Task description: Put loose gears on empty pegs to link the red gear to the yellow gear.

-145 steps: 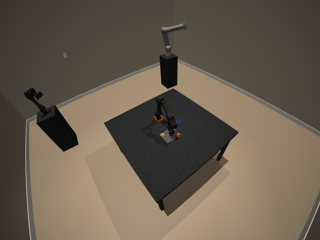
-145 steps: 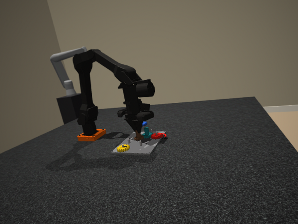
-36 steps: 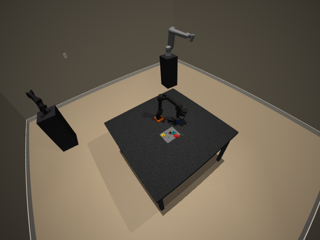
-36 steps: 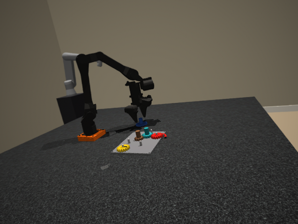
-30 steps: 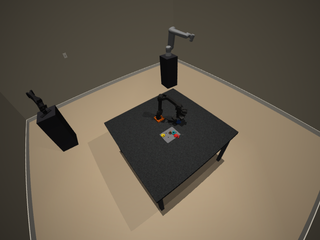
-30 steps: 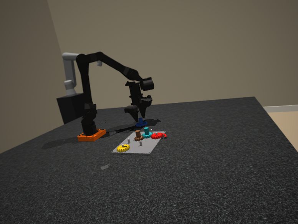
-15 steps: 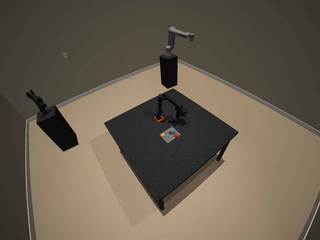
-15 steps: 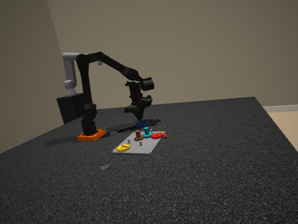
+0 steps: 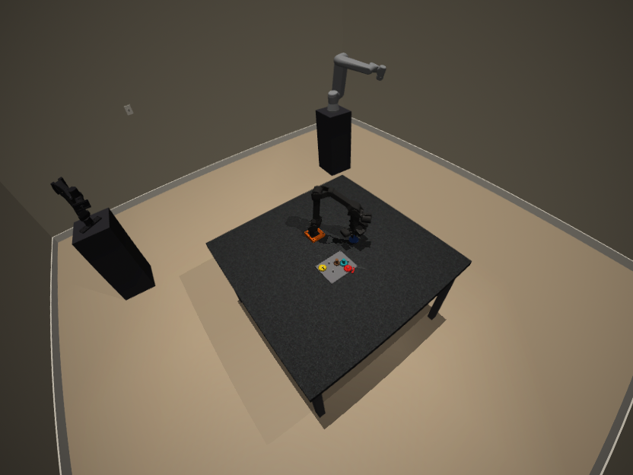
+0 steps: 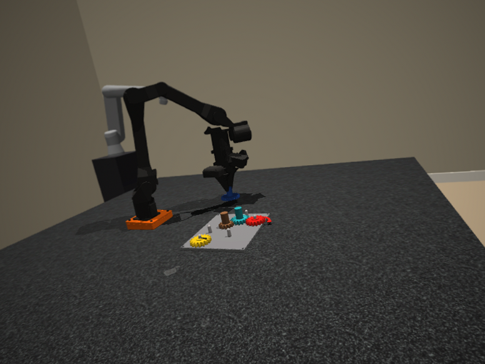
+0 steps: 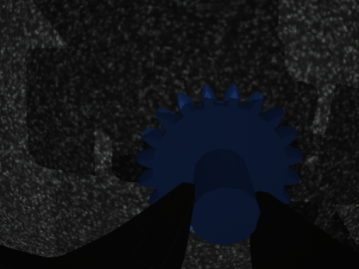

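My gripper is shut on the upright handle of the blue gear, which appears just above the table behind the board. The grey board holds the yellow gear at one end and the red gear at the other. The teal gear stands beside the red gear, with the brown gear beside it. Bare pegs include one peg near the brown gear and another nearer the front. Exact tooth contact is unclear.
A third peg stands behind the red gear. The red arrow is at the board's edge. My arm's orange base is left of the blue gear on the dark table. Two other arms stand on pedestals beyond the table.
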Motion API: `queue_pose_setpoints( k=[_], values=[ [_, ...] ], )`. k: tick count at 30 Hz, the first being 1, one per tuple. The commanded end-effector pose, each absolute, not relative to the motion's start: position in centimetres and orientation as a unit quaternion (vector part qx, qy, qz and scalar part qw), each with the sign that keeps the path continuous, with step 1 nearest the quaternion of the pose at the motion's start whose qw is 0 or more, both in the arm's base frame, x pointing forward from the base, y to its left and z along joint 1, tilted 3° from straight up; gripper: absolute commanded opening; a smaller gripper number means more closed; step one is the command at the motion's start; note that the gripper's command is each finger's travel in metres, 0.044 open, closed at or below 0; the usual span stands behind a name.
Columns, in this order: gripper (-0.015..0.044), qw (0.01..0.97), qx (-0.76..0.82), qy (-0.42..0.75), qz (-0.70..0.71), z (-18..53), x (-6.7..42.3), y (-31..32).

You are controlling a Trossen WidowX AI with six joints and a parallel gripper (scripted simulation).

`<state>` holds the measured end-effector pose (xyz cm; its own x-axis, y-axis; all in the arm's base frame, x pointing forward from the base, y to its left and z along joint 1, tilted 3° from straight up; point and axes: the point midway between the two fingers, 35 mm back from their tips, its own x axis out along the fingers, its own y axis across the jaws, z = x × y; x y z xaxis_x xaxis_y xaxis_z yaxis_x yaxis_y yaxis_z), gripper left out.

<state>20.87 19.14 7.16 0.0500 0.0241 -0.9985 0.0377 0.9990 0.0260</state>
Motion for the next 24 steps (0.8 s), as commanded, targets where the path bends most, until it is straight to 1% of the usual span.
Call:
queue_pose_setpoints(
  k=[1, 24],
  values=[
    [0.0000, 0.728, 0.026, 0.685, -0.004, 8.4, 21.1, 19.4],
    [0.0000, 0.728, 0.026, 0.685, -0.004, 13.2, 21.1, 19.7]
  ],
)
